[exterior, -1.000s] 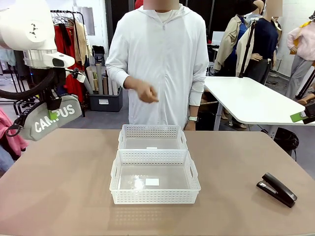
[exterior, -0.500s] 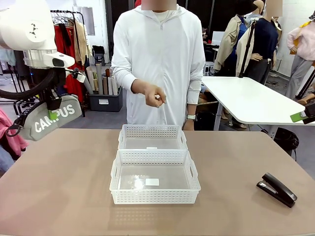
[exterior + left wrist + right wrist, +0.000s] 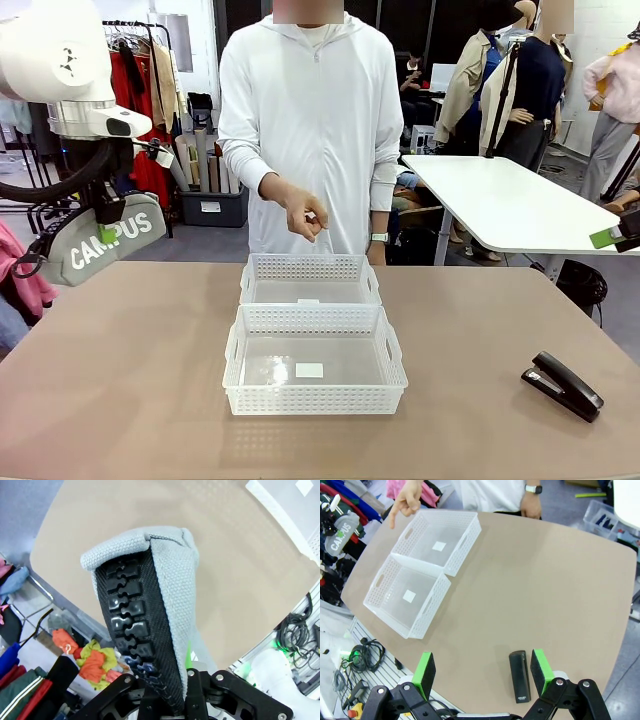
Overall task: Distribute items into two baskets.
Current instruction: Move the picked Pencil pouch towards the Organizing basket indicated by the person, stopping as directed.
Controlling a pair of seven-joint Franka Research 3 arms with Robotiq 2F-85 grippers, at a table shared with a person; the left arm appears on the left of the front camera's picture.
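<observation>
High at far left, my left gripper (image 3: 167,696) clamps the pouch (image 3: 150,595), long axis running crosswise to the fingers. Wrist view gives its black zip edge, front view its lettering. My right gripper (image 3: 482,672) gapes empty above the stapler (image 3: 520,676), near right.

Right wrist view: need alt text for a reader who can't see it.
The right gripper, jaws open, hangs above a tan table, with a black stapler lying between its green pads, close to one of them. Farther off, two white baskets sit end to end, and a person's hand points a finger down beside the farther one.
</observation>
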